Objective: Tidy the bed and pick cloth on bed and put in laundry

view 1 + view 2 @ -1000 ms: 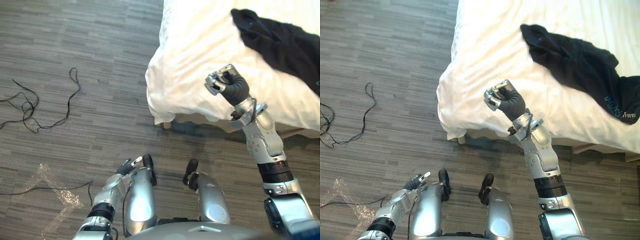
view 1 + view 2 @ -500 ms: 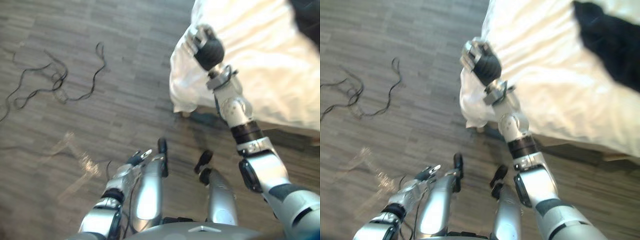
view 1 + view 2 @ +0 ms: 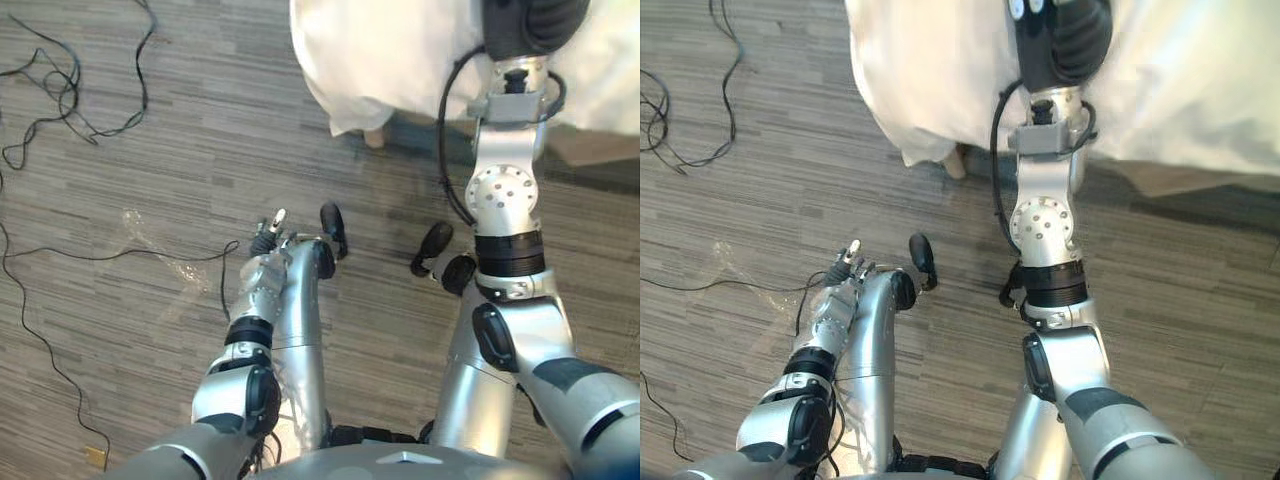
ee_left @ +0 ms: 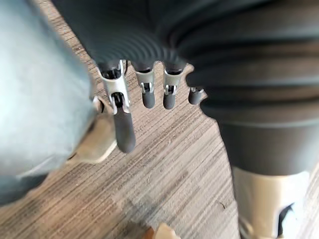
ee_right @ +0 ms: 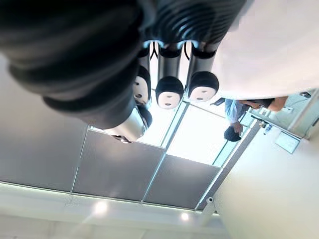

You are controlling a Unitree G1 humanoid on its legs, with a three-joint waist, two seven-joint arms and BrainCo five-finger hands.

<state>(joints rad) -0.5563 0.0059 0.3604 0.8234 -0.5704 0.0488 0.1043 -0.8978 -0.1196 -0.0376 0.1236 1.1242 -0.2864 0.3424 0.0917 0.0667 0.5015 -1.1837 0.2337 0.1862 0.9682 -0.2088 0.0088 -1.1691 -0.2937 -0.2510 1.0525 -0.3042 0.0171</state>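
The bed's white cover (image 3: 400, 50) hangs over the bed corner at the top of the eye views. My right arm stands straight up in front of it, and my right hand (image 3: 530, 20) reaches the top edge, its dark ribbed cover facing me. In the right wrist view its fingers (image 5: 169, 92) are curled with nothing in them, and the ceiling shows past them. My left hand (image 3: 268, 228) hangs low beside my body, above the wood floor. Its fingers (image 4: 124, 129) are straight and hold nothing.
A wooden bed leg (image 3: 375, 138) shows under the cover's hem. Loose black cables (image 3: 60, 90) lie on the floor at the far left, and a clear plastic scrap (image 3: 150, 235) lies nearer. A person (image 5: 239, 107) sits far off in the right wrist view.
The camera has tipped downward, so the bed has slid to the top edge and the black cloth has left the picture. My right hand has come down. The left hand still hangs low.
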